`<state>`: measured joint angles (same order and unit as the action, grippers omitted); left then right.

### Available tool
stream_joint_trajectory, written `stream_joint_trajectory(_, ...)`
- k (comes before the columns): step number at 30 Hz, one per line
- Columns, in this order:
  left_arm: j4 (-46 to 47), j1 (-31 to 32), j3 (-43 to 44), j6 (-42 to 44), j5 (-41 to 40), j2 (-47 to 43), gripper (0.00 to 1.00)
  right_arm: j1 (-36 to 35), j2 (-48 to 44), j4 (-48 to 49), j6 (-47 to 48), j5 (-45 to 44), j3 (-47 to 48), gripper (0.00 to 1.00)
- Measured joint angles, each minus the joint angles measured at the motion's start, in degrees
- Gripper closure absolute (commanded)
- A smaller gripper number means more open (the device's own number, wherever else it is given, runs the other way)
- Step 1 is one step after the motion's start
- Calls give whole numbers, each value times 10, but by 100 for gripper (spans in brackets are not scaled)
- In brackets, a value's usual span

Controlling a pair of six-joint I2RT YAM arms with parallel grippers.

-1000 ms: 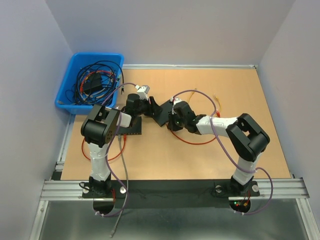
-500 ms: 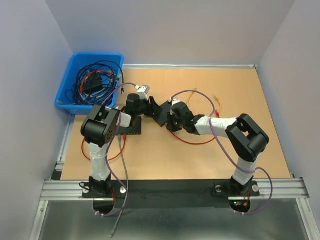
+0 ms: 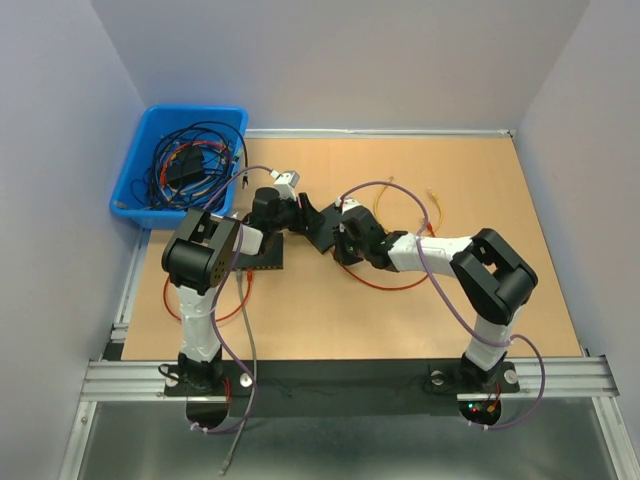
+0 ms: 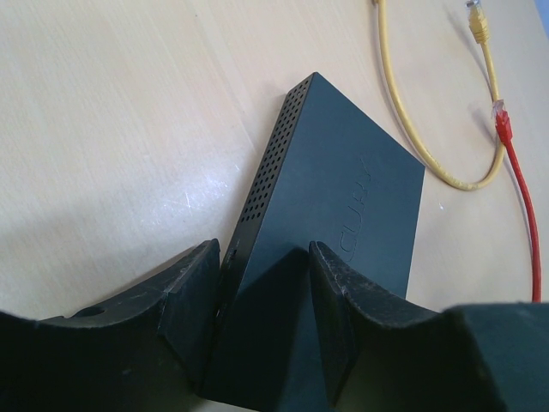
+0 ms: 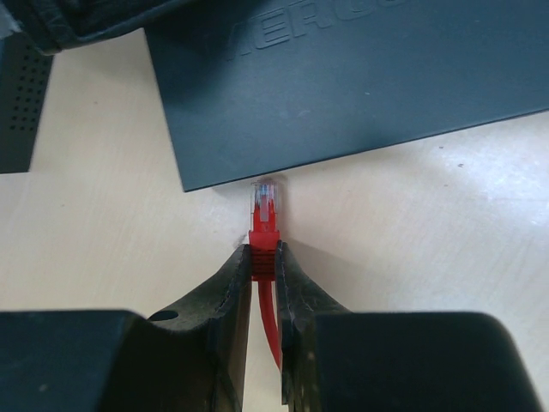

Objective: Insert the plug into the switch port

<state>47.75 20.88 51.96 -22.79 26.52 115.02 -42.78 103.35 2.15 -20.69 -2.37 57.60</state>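
Plug (image 5: 264, 199) clamped in right hand (image 5: 264, 257) sits just before switch (image 4: 334, 206), itself clamped by left hand (image 4: 262, 275).

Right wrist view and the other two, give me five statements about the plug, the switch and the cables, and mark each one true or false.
1. The right gripper is shut on the red plug. True.
2. The plug is fully seated in the black switch. False: its clear tip shows outside, right at the switch's edge.
3. The left gripper holds the switch between its fingers. True.
4. The blue bin is empty. False: it holds a tangle of cables.
5. The yellow cable lies across the top of the switch. False: it lies on the table beside it.
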Motion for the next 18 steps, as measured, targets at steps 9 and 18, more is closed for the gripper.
stream_joint_trajectory(9,0,0,0,0,0,0,44,-1,0,-9,21,-28,2,100)
stream_joint_trajectory(18,5,0,-2,0,-1,0,44,-10,2,-43,32,-32,32,100)
